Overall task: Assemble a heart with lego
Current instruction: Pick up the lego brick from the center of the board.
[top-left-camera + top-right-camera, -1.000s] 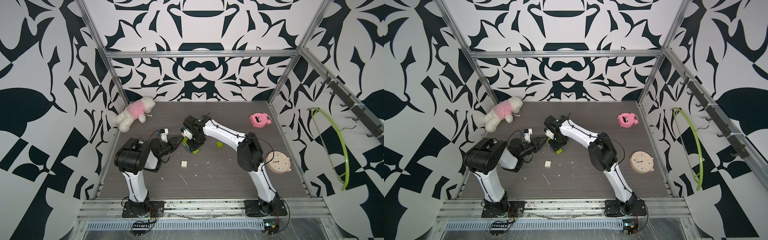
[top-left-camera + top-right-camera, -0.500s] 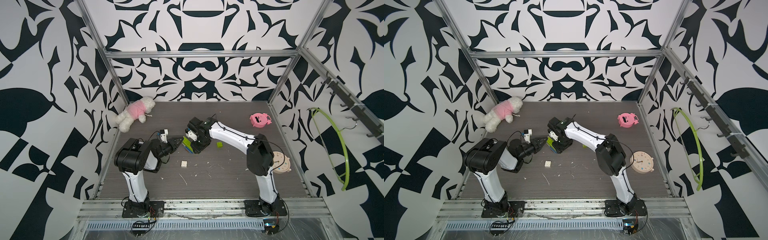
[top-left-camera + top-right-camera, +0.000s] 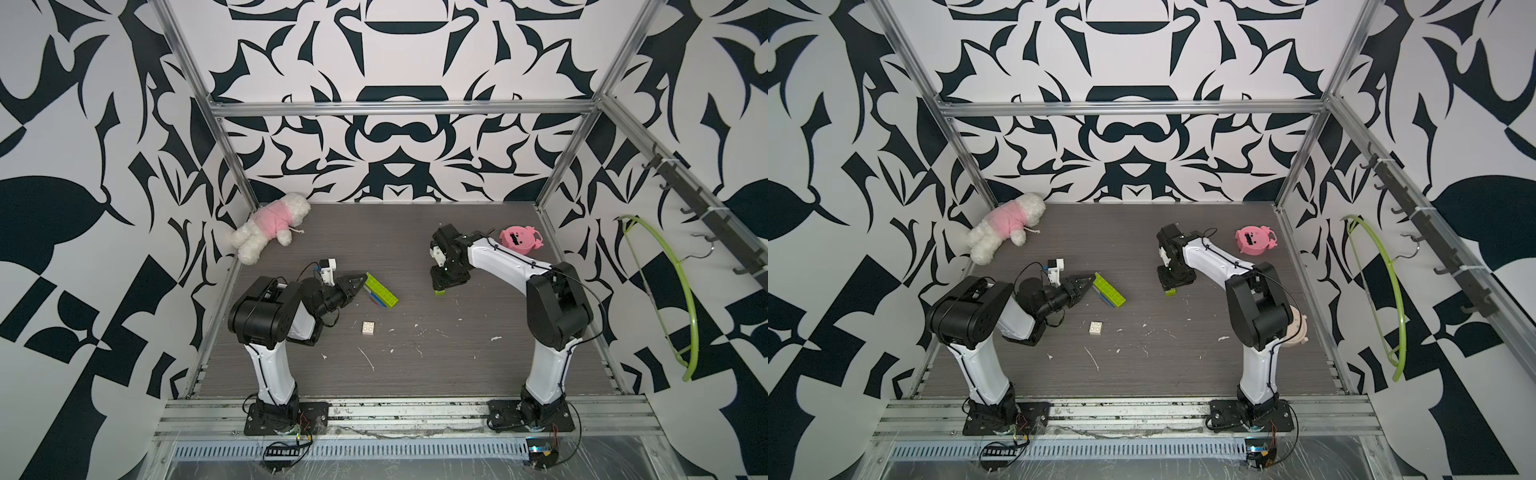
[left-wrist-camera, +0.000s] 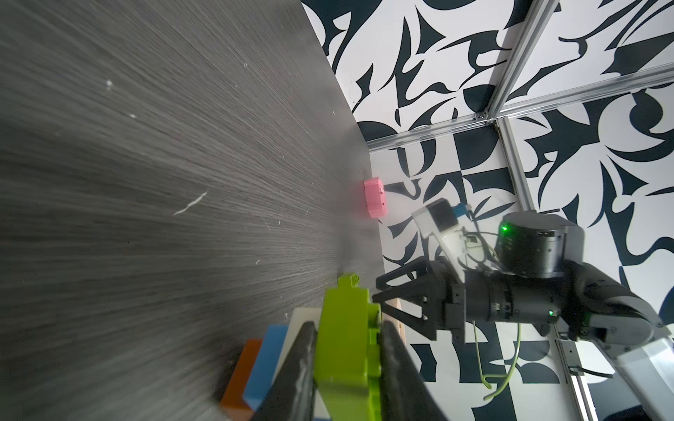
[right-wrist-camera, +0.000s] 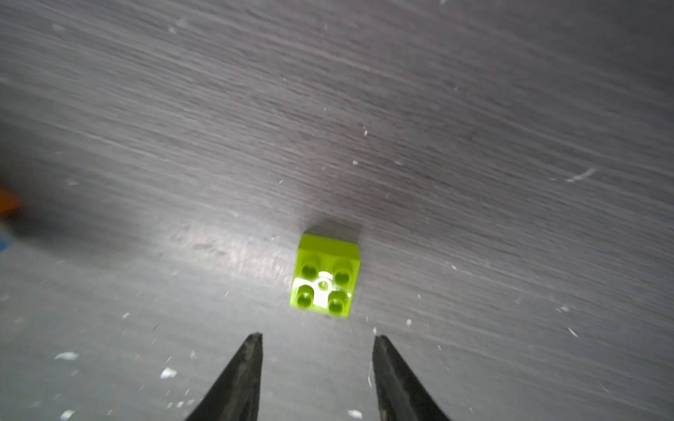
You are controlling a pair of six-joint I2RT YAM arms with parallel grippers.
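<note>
The heart point(image 3: 380, 291) point(image 3: 1108, 291), a stepped cluster of lime-green, blue, white and orange lego, sits left of centre on the table in both top views. My left gripper point(image 3: 360, 286) point(image 4: 346, 328) is shut on its lime-green top brick point(image 4: 344, 320). A small lime-green square brick point(image 3: 440, 292) point(image 5: 324, 280) lies studs up to the right. My right gripper point(image 3: 444, 286) point(image 5: 317, 337) hangs just over it, open, nothing between its fingers. A white square brick point(image 3: 368, 328) point(image 3: 1096, 328) lies loose in front of the heart.
A pink-and-white plush toy point(image 3: 270, 226) lies at the back left corner. A pink pig-faced toy point(image 3: 519, 239) sits at the back right. A round clock point(image 3: 1298, 328) is partly hidden behind the right arm. A green hoop point(image 3: 665, 299) hangs on the right wall.
My right gripper has left the heart, opened, and moved right to stand over the small lime-green brick. The left arm and the heart have stayed put.
</note>
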